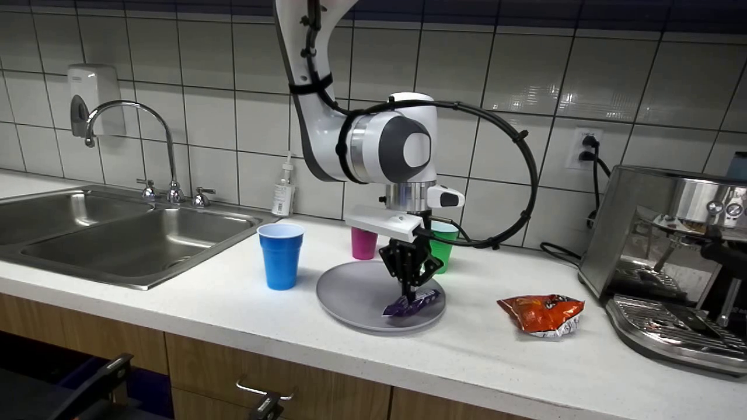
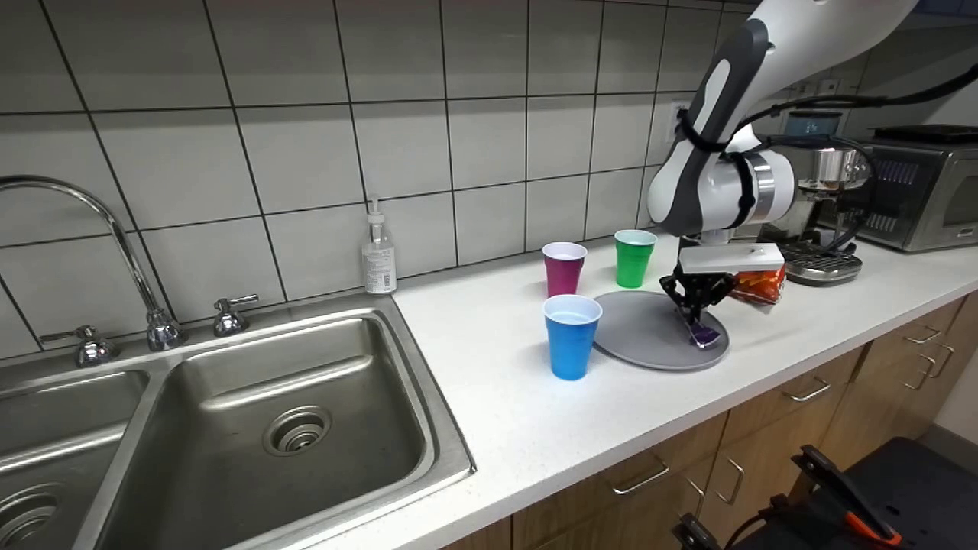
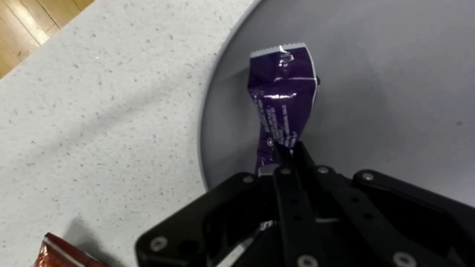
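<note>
The purple wrapper [image 3: 282, 96] bears the word "SALE".

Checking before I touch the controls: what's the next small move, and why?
Probably a slight lift straight up: the fingers look closed on the purple packet, which narrows where they pinch it, over the gray plate; rising a little should show whether the grip holds.
</note>
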`<state>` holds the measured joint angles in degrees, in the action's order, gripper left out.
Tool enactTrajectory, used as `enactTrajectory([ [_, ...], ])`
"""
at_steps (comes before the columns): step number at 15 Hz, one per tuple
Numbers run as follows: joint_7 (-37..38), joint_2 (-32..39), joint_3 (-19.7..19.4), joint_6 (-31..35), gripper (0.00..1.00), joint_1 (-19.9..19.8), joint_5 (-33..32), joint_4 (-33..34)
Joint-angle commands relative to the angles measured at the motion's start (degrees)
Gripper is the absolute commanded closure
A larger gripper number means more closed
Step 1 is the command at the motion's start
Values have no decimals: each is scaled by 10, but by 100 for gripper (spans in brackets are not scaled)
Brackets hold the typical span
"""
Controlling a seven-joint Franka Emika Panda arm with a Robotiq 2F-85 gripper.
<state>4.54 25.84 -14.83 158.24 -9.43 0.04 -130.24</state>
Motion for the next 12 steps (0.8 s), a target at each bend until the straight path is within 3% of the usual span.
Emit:
enactTrajectory([
  [1, -8, -28, 9, -8, 99, -15, 7, -11],
  [12, -31, -108, 15, -18, 99, -37, 28, -47],
])
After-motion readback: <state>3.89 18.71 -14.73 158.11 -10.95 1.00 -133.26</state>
